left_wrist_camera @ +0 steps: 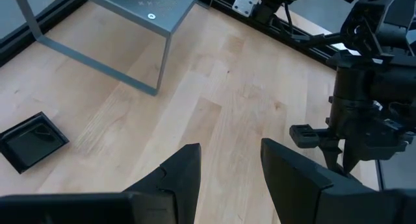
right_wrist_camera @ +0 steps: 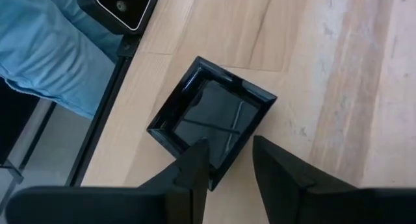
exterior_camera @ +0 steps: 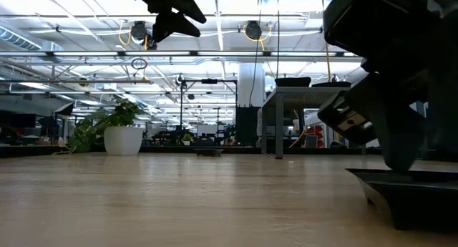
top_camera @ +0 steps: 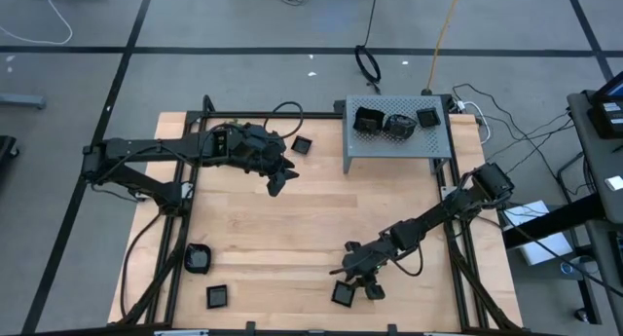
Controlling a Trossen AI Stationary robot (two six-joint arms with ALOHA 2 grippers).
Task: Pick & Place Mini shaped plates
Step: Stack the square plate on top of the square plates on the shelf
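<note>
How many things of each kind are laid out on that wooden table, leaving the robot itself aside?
Small glossy black dishes: 7, with 4 on the bare wooden table and 3 on top of the stand
Grey perforated metal stand: 1
Total: 8

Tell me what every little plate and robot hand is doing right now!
Right gripper: open, down over one edge of a square plate.
Square plate: flat on the table, at the near edge.
Left gripper: open, empty, up in the air.
Plates on the grey box: three, resting on top.
Plate near the box: flat on the table.
Two plates at the near left corner: untouched.
</note>
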